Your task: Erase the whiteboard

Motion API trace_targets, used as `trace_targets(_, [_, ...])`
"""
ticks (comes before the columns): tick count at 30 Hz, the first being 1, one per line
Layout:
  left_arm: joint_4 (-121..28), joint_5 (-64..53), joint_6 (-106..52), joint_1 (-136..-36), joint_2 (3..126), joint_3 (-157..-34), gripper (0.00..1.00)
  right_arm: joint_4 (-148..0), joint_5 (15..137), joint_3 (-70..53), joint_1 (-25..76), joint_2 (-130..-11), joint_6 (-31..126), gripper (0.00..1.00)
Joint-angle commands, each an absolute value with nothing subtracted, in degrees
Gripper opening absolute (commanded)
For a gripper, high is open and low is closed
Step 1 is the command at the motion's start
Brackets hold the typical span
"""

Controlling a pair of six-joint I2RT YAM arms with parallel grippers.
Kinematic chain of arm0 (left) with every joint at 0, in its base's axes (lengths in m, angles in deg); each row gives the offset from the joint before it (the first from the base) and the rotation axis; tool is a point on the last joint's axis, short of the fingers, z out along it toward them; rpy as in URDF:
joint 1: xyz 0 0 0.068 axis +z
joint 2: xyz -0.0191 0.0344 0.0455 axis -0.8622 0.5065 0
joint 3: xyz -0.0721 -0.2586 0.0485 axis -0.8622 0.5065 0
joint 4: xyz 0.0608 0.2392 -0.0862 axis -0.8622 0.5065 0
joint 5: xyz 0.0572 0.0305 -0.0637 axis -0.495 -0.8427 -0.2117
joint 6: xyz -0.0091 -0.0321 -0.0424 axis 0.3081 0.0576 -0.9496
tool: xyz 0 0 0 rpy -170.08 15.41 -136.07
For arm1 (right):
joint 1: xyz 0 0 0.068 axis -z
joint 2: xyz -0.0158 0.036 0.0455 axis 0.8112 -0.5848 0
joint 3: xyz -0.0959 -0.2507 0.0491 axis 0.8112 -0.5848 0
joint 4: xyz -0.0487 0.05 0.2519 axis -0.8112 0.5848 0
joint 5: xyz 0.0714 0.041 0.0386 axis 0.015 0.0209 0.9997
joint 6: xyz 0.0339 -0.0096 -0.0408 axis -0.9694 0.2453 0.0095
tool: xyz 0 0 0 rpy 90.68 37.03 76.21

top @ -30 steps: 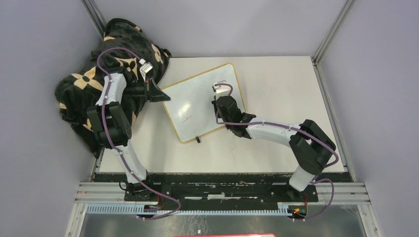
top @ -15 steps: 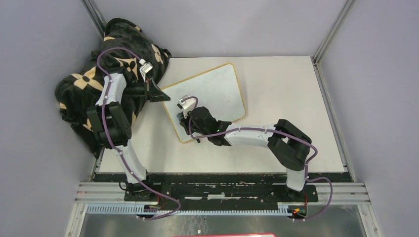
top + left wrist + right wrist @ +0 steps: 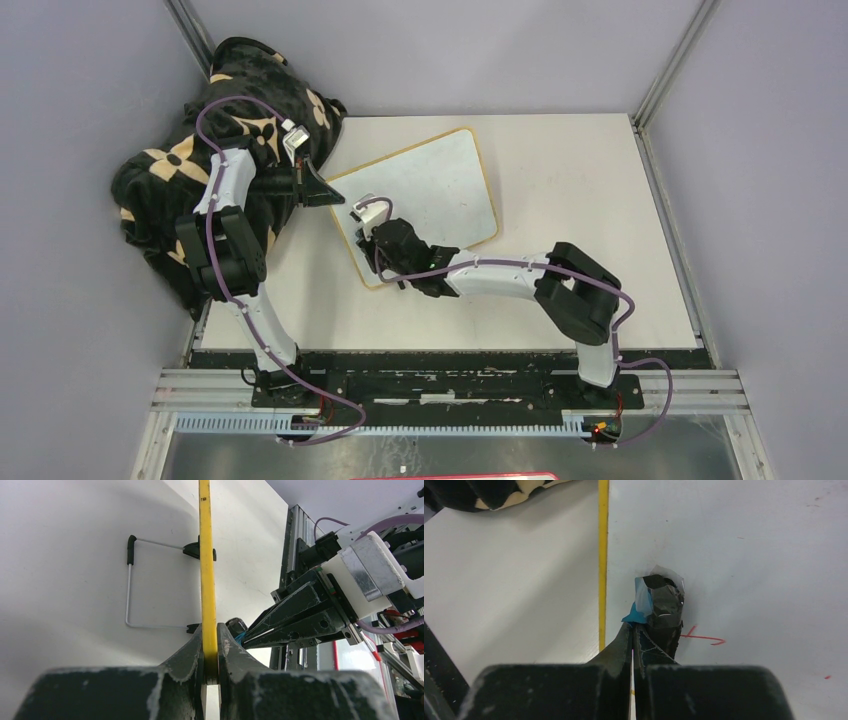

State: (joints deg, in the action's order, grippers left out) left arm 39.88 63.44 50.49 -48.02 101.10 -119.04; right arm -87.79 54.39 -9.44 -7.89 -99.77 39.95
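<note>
1. Pressed together with no gap at the right gripper [image 3: 633, 630], pinching a small dark pad [image 3: 665, 605] wrapped in crinkled clear film, with a blue scrap on its left side.
2. Set tip-down on the smooth white face of the whiteboard [image 3: 749, 555], just right of its yellow frame [image 3: 603, 555].
3. Closed hard at the left gripper [image 3: 210, 652] on that same thin frame, 1 scuffed black finger on each face of it.
4. Raised askew above the pale table [image 3: 590, 190], left of centre: a rounded-corner rectangle, glossy, held at its far-left edge.
5. Just right of the pad, 1 short red stroke [image 3: 704, 639]; farther right, a few faint red specks.
6. Against the frame in the left wrist view, a thin bent wire loop [image 3: 129, 590] with black ends.
7. Bunched at the far left, a soft black blanket [image 3: 165, 170] with tan flowers, partly under the left arm and near the board's far-left corner.
8. Stretched across the board's near-left part, the right arm, leaving the corner itself visible from above.
</note>
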Motion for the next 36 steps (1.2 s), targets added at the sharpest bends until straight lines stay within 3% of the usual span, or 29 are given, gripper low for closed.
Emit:
trace_targets(1, [39.65,60.14,54.36,-48.8,98.85,-118.12,0.03,-85.45,40.94,-11.06,-5.67,-97.24,43.34,0.01])
trace_targets(11, [39.63,60.01,54.28,-48.82,98.77,-118.17,0.03,-84.79,37.12,-20.02,3.56,-88.96,41.71,0.01])
trace_targets(16, [39.68,60.24,54.2,-48.8,99.24,-118.32,0.03,-86.09,43.68,-20.5,3.82,-88.16,39.73,0.01])
trace_targets(29, [39.64,60.23,54.28,-48.84,99.22,-117.94,0.03,-85.24,49.71,-3.88,-9.72,-100.33,42.04,0.01])
trace_targets(36, [39.65,60.11,54.41,-48.82,98.42,-117.42,0.03,-82.91,45.17,0.33,-10.48,-103.19,44.51,0.01])
